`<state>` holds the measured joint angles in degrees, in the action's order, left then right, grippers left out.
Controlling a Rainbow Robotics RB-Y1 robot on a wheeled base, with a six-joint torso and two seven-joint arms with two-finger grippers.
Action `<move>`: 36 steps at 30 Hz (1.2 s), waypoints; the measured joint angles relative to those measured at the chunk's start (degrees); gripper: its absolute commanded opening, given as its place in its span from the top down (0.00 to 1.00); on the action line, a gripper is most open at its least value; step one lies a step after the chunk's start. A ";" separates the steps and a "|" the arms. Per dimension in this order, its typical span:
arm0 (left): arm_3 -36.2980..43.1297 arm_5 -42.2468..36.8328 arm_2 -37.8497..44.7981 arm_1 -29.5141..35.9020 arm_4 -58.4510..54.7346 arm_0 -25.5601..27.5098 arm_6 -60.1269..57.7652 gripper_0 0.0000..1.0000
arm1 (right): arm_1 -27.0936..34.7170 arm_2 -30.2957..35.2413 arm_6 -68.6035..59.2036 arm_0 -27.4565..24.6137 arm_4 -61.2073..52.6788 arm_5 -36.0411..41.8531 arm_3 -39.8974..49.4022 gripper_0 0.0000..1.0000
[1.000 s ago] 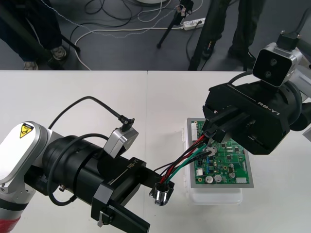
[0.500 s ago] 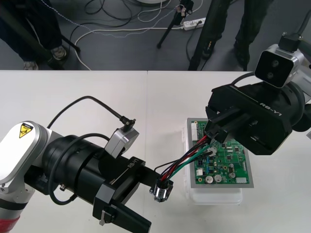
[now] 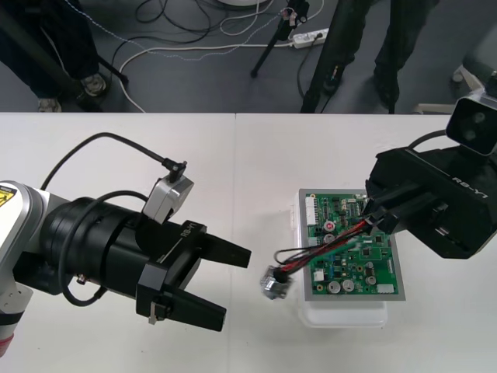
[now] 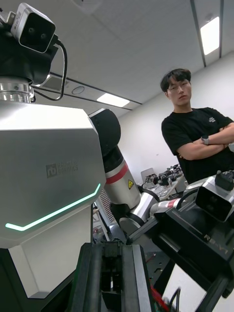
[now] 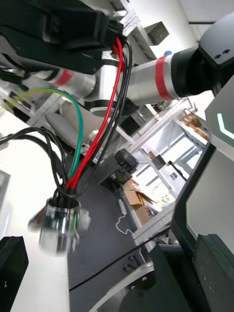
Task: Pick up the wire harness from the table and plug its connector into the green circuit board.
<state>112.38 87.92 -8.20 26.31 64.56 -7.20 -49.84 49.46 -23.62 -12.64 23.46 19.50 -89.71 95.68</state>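
Task mid-course. We see the right gripper [image 3: 378, 220] closed on the plug end of the harness [image 3: 322, 250], over the board [image 3: 365, 268]. Whether the plug is seated we cannot tell (the fingers hide it). The wires trail to the socket [image 3: 273, 284], just beside the board. The left gripper [image 3: 238, 286] stands open, apart from the socket. Pickup looks done; seating probably remains.

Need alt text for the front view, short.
The right gripper holds one end of the wire harness over the green circuit board; its metal socket is beside the board's left edge. The left gripper waits open nearby.
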 measured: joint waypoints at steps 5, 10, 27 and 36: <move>0.00 -2.41 0.95 0.11 0.45 -0.04 0.84 0.00 | 0.83 2.29 0.00 -2.60 0.00 0.11 1.02 1.00; -0.01 -6.34 0.95 1.01 0.47 -0.95 4.87 0.00 | 2.55 4.82 0.00 -6.82 0.05 4.32 3.84 1.00; -0.01 -17.05 0.95 8.78 -1.47 -6.87 7.71 0.00 | 3.52 13.19 0.00 -15.39 10.10 18.90 8.69 1.00; -0.01 -18.60 0.95 9.57 -2.97 -7.75 9.74 0.00 | 3.52 15.09 0.31 -18.20 15.19 28.88 14.59 1.00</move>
<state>112.37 69.32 -7.25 35.89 61.59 -14.95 -40.10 52.98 -8.53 -12.32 5.25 34.69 -60.83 110.27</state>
